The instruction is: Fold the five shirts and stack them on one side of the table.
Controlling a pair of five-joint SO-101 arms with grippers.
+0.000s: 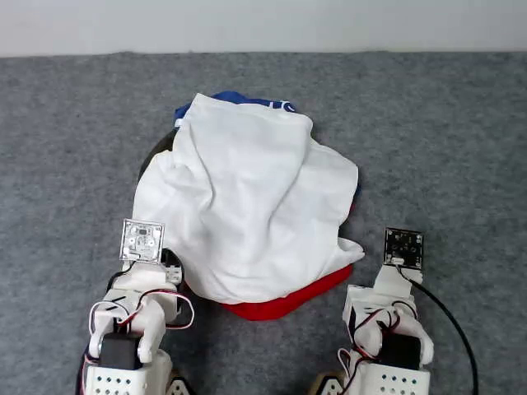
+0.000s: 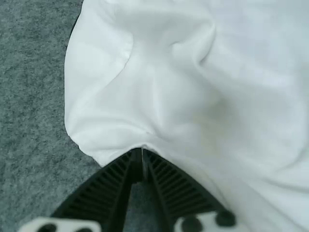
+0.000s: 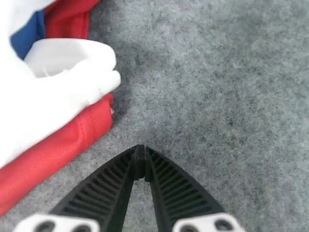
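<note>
The white shirt [image 1: 247,197] is seen crumpled atop the heap, with a red shirt [image 1: 284,303] and a blue shirt [image 1: 235,98] showing beneath it. It is judged soft, light and limp, best pinched at a hem. At its near edge the left gripper [image 2: 142,154] is pressed together. Beside it the right gripper [image 3: 140,152] is likewise closed over the felted grey table [image 1: 445,132].

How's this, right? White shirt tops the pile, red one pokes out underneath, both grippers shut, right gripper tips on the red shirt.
One error: the right gripper sits over bare table, beside the red shirt, not on it, per the right wrist view. The white shirt on top, red underneath, left gripper also shut: correct.
</note>
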